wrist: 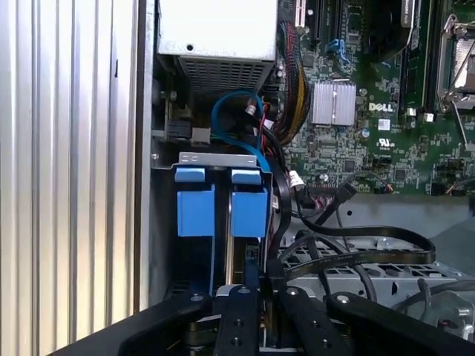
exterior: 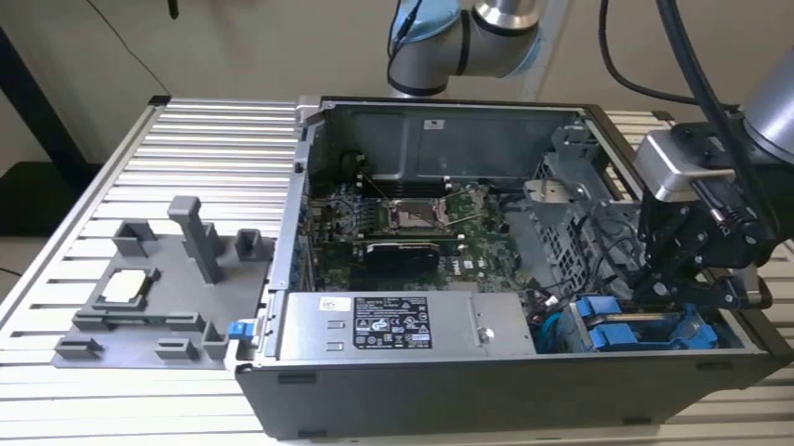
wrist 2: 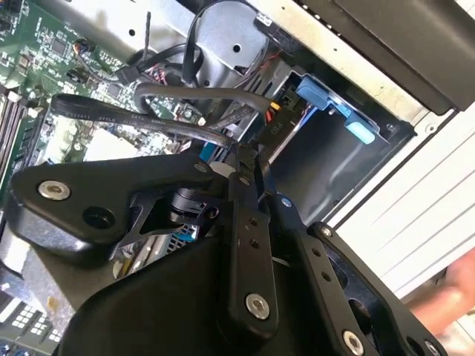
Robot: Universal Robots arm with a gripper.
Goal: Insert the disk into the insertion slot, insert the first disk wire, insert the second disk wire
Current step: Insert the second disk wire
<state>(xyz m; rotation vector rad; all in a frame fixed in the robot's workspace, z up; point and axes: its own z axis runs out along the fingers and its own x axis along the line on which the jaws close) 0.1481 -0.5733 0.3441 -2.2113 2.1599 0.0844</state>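
Two blue drive carriers stand side by side in the drive bay [wrist: 215,158] at the case's corner. The disk [wrist: 249,213] is in the one nearer the motherboard, seated in its slot next to the other, empty carrier. In both wrist views my gripper [wrist: 252,276] [wrist 2: 249,167] hangs just over the disk's end, its fingers pinched on the black connector of a flat disk wire [wrist 2: 141,119]. That wire loops back toward the board. In the exterior view the gripper [exterior: 657,295] reaches down into the case beside the blue carriers [exterior: 608,321].
The open computer case [exterior: 297,186] lies on a ribbed metal table. Inside are the motherboard [exterior: 410,218], a labelled power supply [exterior: 390,325] and loose black cables [wrist: 356,237] around the bay. A grey fixture [exterior: 162,279] sits on the exterior view's left.
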